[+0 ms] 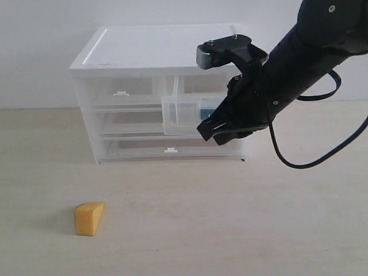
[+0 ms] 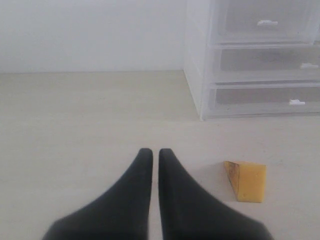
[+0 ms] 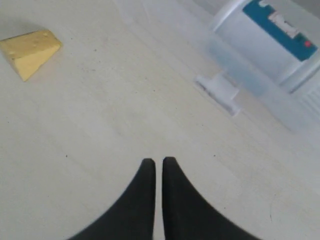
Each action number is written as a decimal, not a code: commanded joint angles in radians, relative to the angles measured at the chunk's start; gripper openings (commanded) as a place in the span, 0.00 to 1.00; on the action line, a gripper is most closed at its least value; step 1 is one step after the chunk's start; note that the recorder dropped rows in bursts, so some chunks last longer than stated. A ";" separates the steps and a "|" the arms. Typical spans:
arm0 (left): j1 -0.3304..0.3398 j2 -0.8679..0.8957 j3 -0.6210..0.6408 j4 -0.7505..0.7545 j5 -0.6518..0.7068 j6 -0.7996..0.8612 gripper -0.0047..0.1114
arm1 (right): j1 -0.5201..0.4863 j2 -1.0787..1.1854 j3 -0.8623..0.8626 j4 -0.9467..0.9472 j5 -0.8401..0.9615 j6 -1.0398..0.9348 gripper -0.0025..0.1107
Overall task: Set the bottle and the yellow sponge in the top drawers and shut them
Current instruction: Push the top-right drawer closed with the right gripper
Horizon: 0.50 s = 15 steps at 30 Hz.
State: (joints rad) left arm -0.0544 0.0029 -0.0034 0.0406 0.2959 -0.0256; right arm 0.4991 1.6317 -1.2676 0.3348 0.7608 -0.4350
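Lying yellow sponge (image 1: 89, 218) tapers rearward; bottle (image 1: 210, 106) in open top drawer (image 1: 181, 117); right hand (image 3: 158, 162), left hand (image 2: 155, 152) clenched empty.

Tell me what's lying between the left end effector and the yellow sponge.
Nothing. In the left wrist view, only a bare stretch of tabletop separates the shut left end effector from the yellow sponge.

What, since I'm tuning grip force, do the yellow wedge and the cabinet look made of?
The yellow sponge: likely soft foam, matte; its faces look dull and faintly pitted. The cabinet: apparently rigid plastic, smooth white top, see-through walls; the bottle shows through the open top drawer.
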 commanded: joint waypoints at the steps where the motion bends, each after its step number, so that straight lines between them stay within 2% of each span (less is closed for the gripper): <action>1: 0.003 -0.003 0.003 -0.007 0.000 0.004 0.08 | -0.001 -0.002 -0.013 -0.024 -0.080 0.020 0.02; 15: 0.003 -0.003 0.003 -0.007 0.000 0.004 0.08 | -0.001 0.109 -0.013 -0.057 -0.455 0.062 0.02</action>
State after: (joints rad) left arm -0.0544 0.0029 -0.0034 0.0406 0.2959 -0.0256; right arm 0.4999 1.7218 -1.2736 0.2924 0.4171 -0.3748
